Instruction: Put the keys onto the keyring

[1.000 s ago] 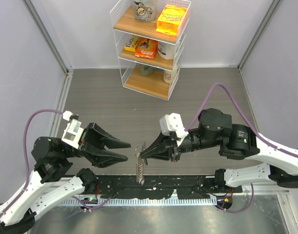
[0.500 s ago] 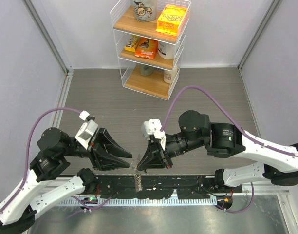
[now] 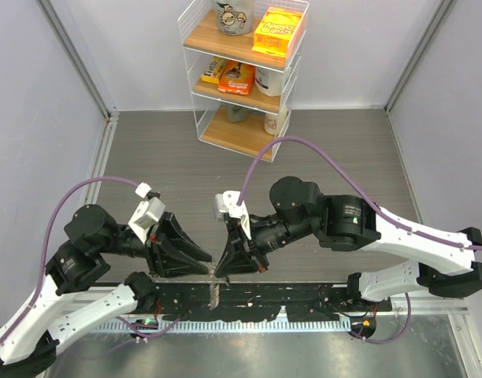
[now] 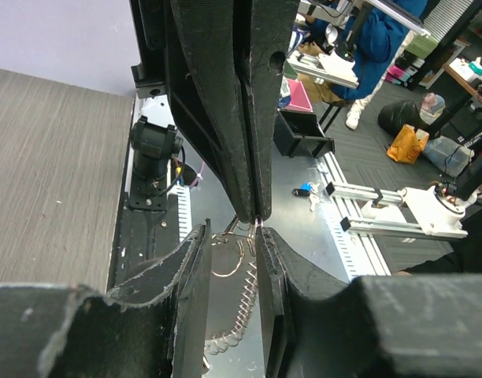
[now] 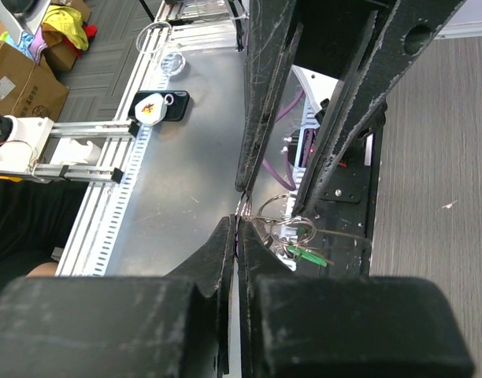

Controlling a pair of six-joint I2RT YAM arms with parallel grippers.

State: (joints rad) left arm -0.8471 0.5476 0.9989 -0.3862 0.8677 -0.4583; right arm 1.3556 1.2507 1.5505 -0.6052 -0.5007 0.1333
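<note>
So that the keyring (image 4: 245, 307) hung free, the right gripper (image 5: 235, 226) seemingly pinched it tight while the left gripper (image 4: 231, 233) stood parted around it.

A robotics lab: a grey wood-grain table (image 3: 343, 150) walled by white partition panels (image 3: 28, 94), with silver aluminium frame rails (image 4: 375, 224) and brown cardboard boxes (image 5: 12, 83) on the floor beyond.

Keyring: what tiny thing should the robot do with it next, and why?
Probably close the left gripper. Its jaws stand open with a wire loop of the keyring between them, while the right gripper, jaws shut, seems to pinch that loop at its tip. Closing would give both arms a hold on it.
</note>
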